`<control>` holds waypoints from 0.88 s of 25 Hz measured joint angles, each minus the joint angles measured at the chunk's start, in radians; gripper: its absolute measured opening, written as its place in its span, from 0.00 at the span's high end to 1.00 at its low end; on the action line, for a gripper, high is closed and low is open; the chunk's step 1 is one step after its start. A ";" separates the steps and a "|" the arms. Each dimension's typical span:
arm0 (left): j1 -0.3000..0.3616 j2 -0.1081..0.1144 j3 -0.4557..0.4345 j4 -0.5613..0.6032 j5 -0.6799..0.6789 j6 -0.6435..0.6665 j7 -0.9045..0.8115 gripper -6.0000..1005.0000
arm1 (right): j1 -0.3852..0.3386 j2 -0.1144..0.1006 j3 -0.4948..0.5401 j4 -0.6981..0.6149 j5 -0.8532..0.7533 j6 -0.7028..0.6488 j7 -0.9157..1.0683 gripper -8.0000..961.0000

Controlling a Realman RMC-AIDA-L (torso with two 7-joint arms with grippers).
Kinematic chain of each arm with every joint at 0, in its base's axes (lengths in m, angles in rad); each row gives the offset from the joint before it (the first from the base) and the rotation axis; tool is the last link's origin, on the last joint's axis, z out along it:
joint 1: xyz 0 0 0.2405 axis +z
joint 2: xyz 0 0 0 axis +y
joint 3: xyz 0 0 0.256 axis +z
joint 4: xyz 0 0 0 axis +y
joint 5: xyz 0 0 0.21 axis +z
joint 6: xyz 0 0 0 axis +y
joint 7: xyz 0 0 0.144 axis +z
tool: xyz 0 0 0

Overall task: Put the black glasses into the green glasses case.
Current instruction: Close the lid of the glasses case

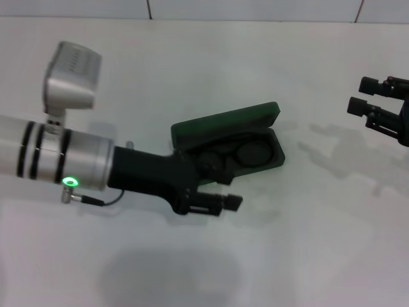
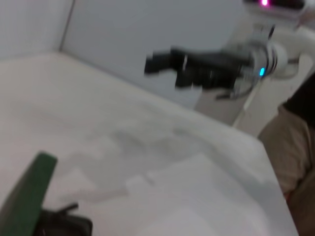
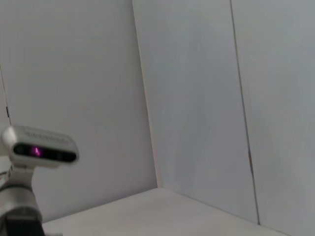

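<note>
Here, nearest to me, the left pincer (image 1: 220, 185) reaches across the plain white tabletop (image 1: 307, 256) and sits right at the near edge of the dark green hard clamshell glasses case (image 1: 255, 118). One finger pokes out in front of the case and the other is up at its tray, so the fingers look spread, with nothing pinched between them.

Just beyond, the case lies open, lid tipped back. The thin black-framed glasses (image 1: 246, 153) with rounded lenses already lie inside its dark tray. I can make out two round lenses, though against that dark lining I cannot say whether the temple arms are tucked flat.

They will be light, slick and easily bent, so any hold belongs on the bridge or the frame rim, never on a lens or a lone temple. The case is stiff, and a gentle push on its lid should do.

Farthest off, the right pincer (image 1: 374, 105) hangs idle above the tabletop's far right side, fingers apart.
</note>
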 joint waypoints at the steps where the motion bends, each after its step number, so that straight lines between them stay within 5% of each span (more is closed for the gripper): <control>1: -0.006 -0.004 0.007 -0.012 0.016 -0.014 -0.001 0.40 | 0.000 0.000 0.000 0.000 0.002 0.000 0.000 0.52; 8: -0.061 -0.007 0.054 -0.099 0.031 -0.157 -0.043 0.40 | 0.003 0.000 -0.004 0.009 0.002 0.000 -0.001 0.52; 22: -0.059 -0.006 0.120 -0.101 0.036 -0.280 -0.108 0.39 | -0.002 0.000 -0.005 0.011 0.003 -0.010 -0.001 0.52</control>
